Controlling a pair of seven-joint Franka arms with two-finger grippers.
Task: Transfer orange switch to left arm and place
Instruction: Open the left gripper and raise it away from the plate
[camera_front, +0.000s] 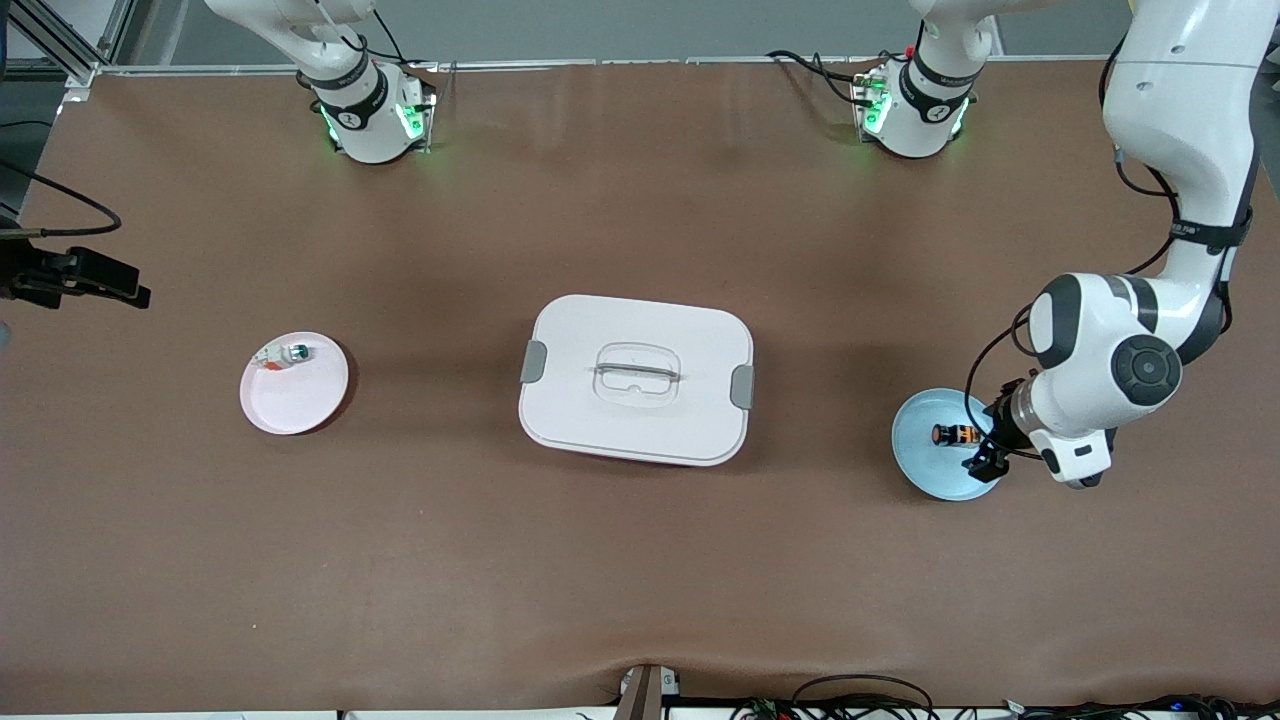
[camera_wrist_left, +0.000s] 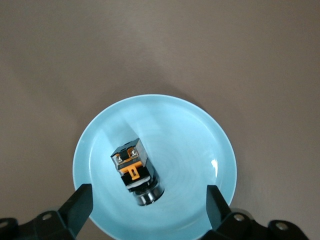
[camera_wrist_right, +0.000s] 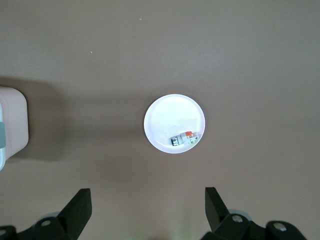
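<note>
The switch (camera_wrist_left: 134, 170) lay on the blue plate (camera_wrist_left: 200, 150), released, under the spread left pincer (camera_front: 985, 461). The right pincer (camera_wrist_right: 145, 210), also spread, waited above the pink plate (camera_wrist_right: 165, 120). Delivery looked done; retreat seemed next.

My left arm reaches out from its base and bends at the elbow, wrist angled downward. My left pincer (camera_front: 985, 462) hangs low, fingers (camera_wrist_left: 80, 207) spread wide, nothing gripped. My right arm waits, raised high. My right pincer (camera_wrist_right: 145, 212) points straight down at the table, fingers wide apart, holding nothing.
</note>
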